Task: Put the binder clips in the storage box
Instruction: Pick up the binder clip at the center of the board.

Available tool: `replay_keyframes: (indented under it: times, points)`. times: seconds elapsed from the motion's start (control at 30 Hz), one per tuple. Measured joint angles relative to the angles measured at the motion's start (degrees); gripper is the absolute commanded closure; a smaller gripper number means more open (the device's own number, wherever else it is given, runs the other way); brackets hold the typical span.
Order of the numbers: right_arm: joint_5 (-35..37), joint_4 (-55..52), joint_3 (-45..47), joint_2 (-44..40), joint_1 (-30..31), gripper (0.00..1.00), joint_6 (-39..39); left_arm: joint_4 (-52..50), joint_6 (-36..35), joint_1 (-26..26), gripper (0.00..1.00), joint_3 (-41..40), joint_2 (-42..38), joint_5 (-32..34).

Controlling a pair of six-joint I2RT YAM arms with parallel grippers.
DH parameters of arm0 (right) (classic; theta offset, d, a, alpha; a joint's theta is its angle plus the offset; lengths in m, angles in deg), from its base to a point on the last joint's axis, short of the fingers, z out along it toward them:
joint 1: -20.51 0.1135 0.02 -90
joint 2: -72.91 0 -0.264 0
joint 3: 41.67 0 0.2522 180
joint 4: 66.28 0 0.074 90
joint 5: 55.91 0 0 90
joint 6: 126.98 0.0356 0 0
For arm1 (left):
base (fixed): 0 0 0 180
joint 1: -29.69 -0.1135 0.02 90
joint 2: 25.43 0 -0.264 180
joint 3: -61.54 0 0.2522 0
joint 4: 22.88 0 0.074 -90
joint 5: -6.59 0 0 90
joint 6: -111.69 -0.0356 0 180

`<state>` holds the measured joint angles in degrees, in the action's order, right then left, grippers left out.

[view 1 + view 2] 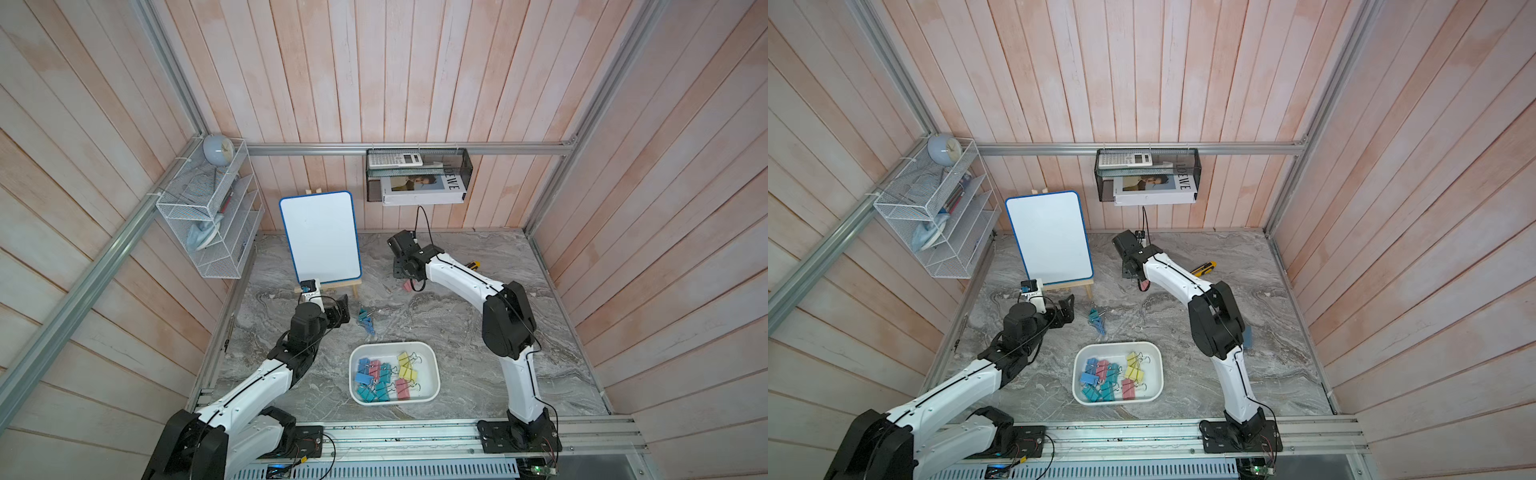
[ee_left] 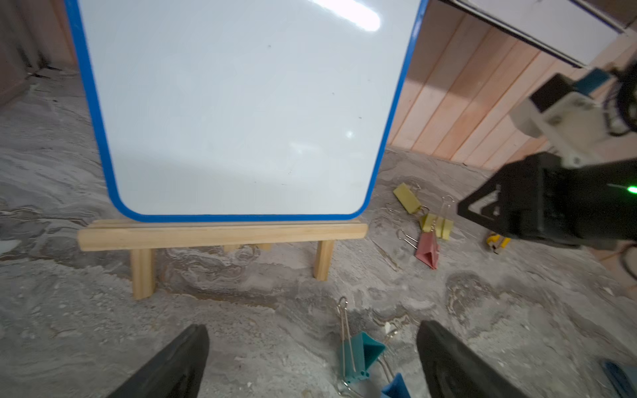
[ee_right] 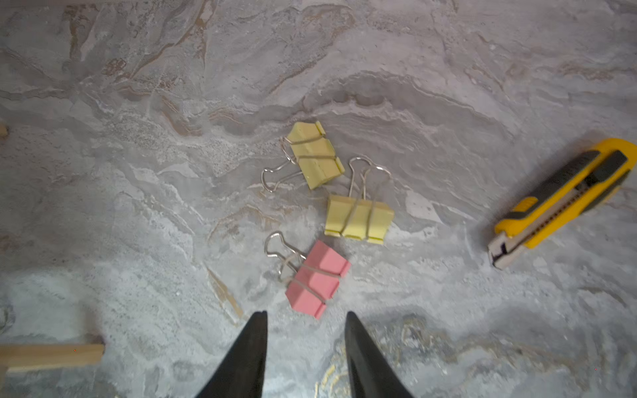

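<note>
Left end effector [image 2: 312,358] spread wide; right end effector [image 3: 306,315] parted, empty, by pink clip [image 3: 317,277].

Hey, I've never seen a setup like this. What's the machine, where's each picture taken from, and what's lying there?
It is a robot with two white-and-black arms, the left arm and the right arm, on a grey marbled table. Two pictures look down from overhead; two come from a camera on each wrist, looking past its black jaws. Both pairs of jaws stand open, holding nothing. The shallow white plastic storage box holds many pastel binder clips. Loose on the table: teal and blue clips near the left jaws; a pink clip and two yellow clips near the right jaws, with a yellow-and-black utility knife nearby. A blue-framed whiteboard stands on a wooden easel.
</note>
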<state>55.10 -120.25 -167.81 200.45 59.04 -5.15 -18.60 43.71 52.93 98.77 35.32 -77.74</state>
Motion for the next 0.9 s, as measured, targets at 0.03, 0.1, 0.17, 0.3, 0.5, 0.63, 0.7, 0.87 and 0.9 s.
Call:
replay_keyframes:
  times: [0.03, 0.1, 0.17, 0.3, 0.5, 0.63, 0.7, 0.87, 0.9]
  points:
    - [0.3, -1.4, -2.7, 2.0, 0.0, 0.6, -0.5, 1.1, 0.0, 0.0, 0.0, -0.4, 0.0, -2.4]
    - [0.9, -3.9, -7.6, 5.6, 0.0, 0.6, -1.3, 3.1, 0.1, 0.0, 0.0, -0.8, 0.2, -6.1]
    - [1.3, -6.4, -12.3, 9.0, 0.0, 0.6, -1.9, 4.7, 0.1, 0.0, 0.0, -0.8, 0.7, -8.9]
    - [1.8, -10.5, -18.3, 13.3, 0.0, 0.6, -2.4, 6.0, 0.1, 0.0, 0.0, -0.8, 1.2, -11.5]
    - [2.4, -13.8, -19.5, 15.2, 0.1, 0.76, -3.0, 6.0, 0.1, 0.0, 0.0, -0.8, 1.5, -12.9]
    - [3.4, -14.9, -19.5, 15.5, 0.2, 0.86, -3.2, 6.3, 0.1, 0.0, 0.0, -0.8, 1.5, -13.2]
    - [4.1, -15.2, -19.7, 15.5, 0.2, 0.91, -3.3, 6.4, 0.1, 0.0, 0.0, -0.8, 1.5, -13.2]
    - [5.5, -15.7, -19.6, 15.0, 0.4, 1.0, -3.5, 6.4, 0.1, 0.0, 0.0, -0.8, 1.5, -13.2]
    - [5.6, -15.7, -19.2, 14.6, 0.4, 1.0, -3.5, 6.4, 0.1, 0.0, 0.0, -0.8, 1.5, -13.2]
